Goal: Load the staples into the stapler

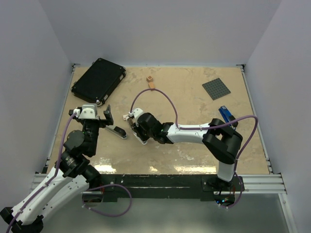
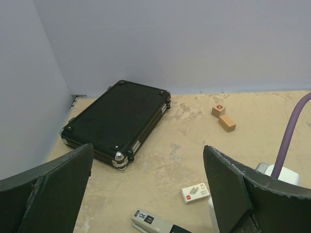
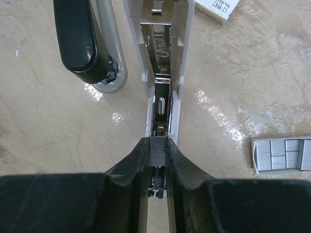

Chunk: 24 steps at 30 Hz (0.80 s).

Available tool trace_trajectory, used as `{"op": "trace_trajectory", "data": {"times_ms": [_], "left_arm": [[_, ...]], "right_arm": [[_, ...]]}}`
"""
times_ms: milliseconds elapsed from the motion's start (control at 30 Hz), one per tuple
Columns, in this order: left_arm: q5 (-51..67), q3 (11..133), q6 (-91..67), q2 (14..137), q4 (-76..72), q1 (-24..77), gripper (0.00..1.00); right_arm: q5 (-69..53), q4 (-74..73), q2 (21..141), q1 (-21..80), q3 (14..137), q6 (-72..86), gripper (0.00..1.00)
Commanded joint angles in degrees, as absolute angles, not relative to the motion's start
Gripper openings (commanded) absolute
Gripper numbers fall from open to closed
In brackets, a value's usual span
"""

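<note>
Right gripper [image 3: 158, 145] is clamped on a small grey staples block [image 3: 158, 151], just over the open slim silver stapler [image 3: 163, 63], whose channel runs straight ahead. Left gripper [image 2: 148, 162] stands wide apart.

Stapler [image 3: 163, 73], ahead of the right gripper [image 3: 158, 145]: polished metal channel, light grey plastic top. Staples [image 3: 158, 151] between its matt black fingers [image 3: 129, 167]: dull grey metal.

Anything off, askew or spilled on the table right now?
Nothing stands out. The stapler lies with its grey top swung up, and the staples sit straight in the right hand, in line with its channel.
</note>
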<state>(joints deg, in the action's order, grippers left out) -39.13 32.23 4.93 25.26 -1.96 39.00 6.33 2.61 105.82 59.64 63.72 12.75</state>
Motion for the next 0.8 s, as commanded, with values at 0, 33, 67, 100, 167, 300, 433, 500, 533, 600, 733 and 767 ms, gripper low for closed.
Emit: {"op": "trace_trajectory", "data": {"times_ms": [0,33,67,100,167,300,433,500,533,600,733,767], "left_arm": [[-38.58,33.22,3.69,25.14,-2.64,38.5,1.0],[-38.58,33.31,3.6,25.14,-2.64,38.41,1.0],[-38.58,33.22,3.6,25.14,-2.55,38.5,1.0],[-38.5,33.22,3.6,25.14,-2.64,38.5,1.0],[-38.5,33.31,3.6,25.22,-2.55,38.5,1.0],[-38.58,33.22,3.6,25.14,-2.64,38.5,1.0],[-38.58,33.22,3.6,25.22,-2.64,38.41,1.0],[-38.5,33.22,3.69,25.22,-2.64,38.5,1.0],[-38.5,33.14,3.6,25.31,-2.64,38.41,1.0],[-38.41,33.22,3.6,25.4,-2.64,38.5,1.0],[-38.23,33.22,3.6,25.58,-2.64,38.32,1.0],[-38.23,33.31,3.6,25.75,-2.64,38.41,1.0]], "right_arm": [[8.43,1.23,105.47,59.94,63.72,12.13,0.18],[8.7,1.4,105.38,59.94,63.55,12.13,0.18],[8.79,1.49,105.38,59.94,63.46,12.04,0.18],[8.7,1.58,105.38,59.94,63.46,11.78,0.18],[8.35,1.93,105.56,59.94,63.2,11.69,0.18],[6.77,3.86,105.21,59.94,61.97,11.25,0.18],[5.81,5.79,104.68,59.94,60.91,10.02,0.18],[5.63,6.41,104.42,59.94,60.38,9.41,0.19],[5.28,6.59,104.33,59.94,60.29,9.23,0.2],[4.92,6.33,104.33,59.94,60.47,9.05,0.22],[4.57,5.54,103.89,59.94,61.17,8.97,0.29],[4.48,5.28,103.63,59.94,61.35,8.96,0.29]]}}
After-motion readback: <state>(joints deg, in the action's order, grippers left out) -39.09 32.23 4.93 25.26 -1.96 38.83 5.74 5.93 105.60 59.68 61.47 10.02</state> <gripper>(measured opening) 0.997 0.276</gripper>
